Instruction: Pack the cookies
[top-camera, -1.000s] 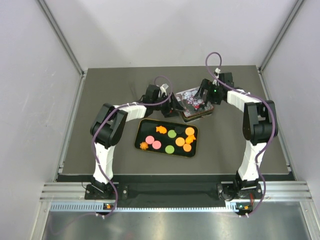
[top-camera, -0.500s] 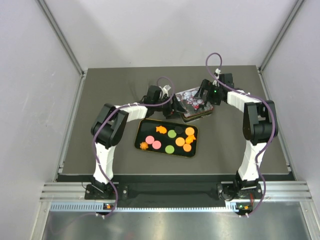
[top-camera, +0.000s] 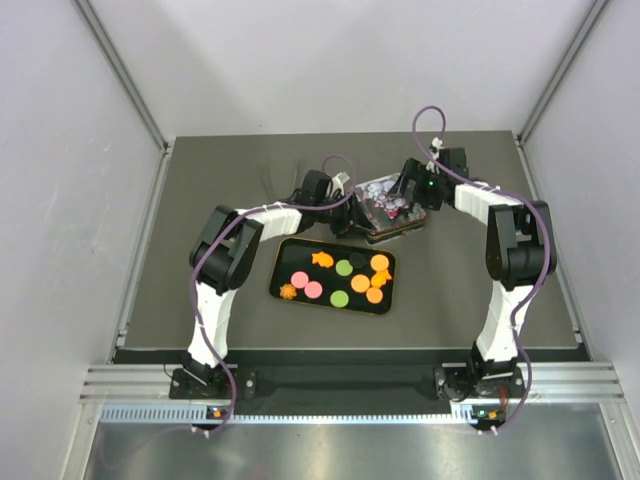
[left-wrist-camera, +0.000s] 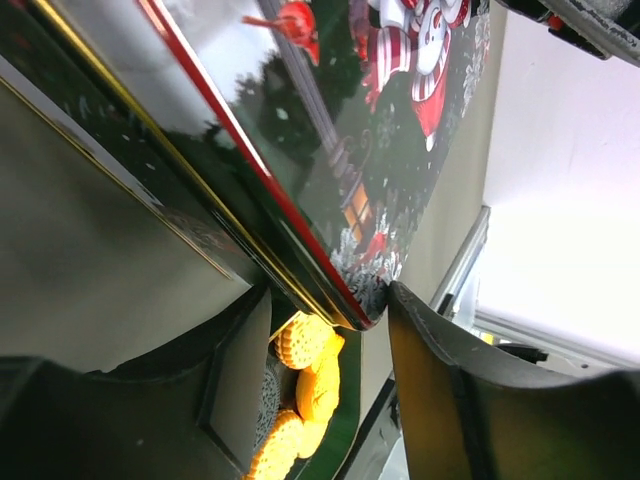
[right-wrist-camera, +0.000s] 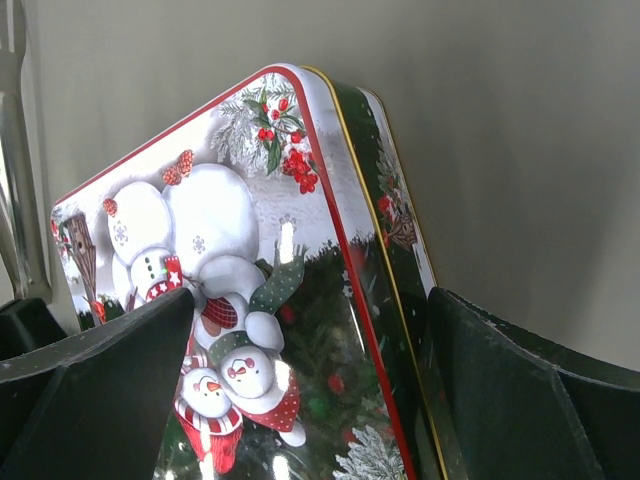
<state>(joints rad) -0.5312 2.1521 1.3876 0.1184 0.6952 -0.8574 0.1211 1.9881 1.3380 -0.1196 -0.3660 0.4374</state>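
The cookies (top-camera: 345, 268), orange, pink and green, lie in a black tray (top-camera: 283, 262) at mid-table. A tin lid with a snowman picture (top-camera: 390, 208) is tilted just behind the tray's far right corner. My right gripper (top-camera: 404, 192) is open around it on the far side; in the right wrist view the gripper (right-wrist-camera: 310, 340) has the lid (right-wrist-camera: 250, 250) between its fingers. My left gripper (top-camera: 345, 212) is at the lid's left corner. In the left wrist view the gripper (left-wrist-camera: 325, 330) is closing on the lid's corner (left-wrist-camera: 355, 295), with orange cookies (left-wrist-camera: 303, 345) below.
The dark table (top-camera: 220, 190) has a raised metal frame along its sides and grey walls beyond. Both arms reach in from the near edge and curve round the tray's left and right sides.
My left gripper has moved right, up to the lid's left corner. The lid, the right gripper and the tray of cookies have stayed in place.
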